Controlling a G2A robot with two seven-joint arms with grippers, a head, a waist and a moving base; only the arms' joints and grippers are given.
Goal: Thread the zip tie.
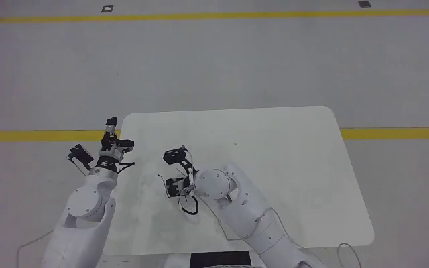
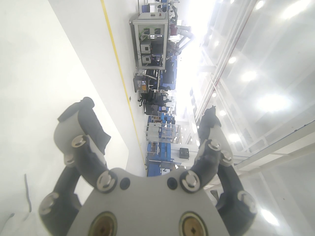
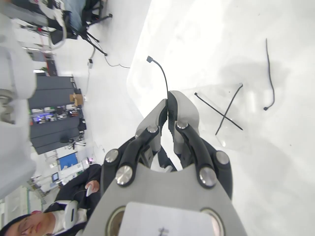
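A zip tie (image 3: pixel 163 72) is pinched in the right gripper (image 3: pixel 168 104) at 9 o'clock on the table (image 1: pixel 281 154), the left gripper (image 2: pixel 147 109) is spread wide and empty at 10 o'clock, and 3 loose ties (image 3: pixel 219 110) are laid nearby.

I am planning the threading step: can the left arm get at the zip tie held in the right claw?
Probably yes: the left claw is open and empty, and the zip tie juts free from the shut right claw.

A pale grey floor (image 1: pixel 201 67) with yellow lines (image 1: pixel 201 15), a white table (image 1: pixel 301 167), bright ceiling lights (image 2: pixel 270 101), blue racks (image 2: pixel 160 148) far off.
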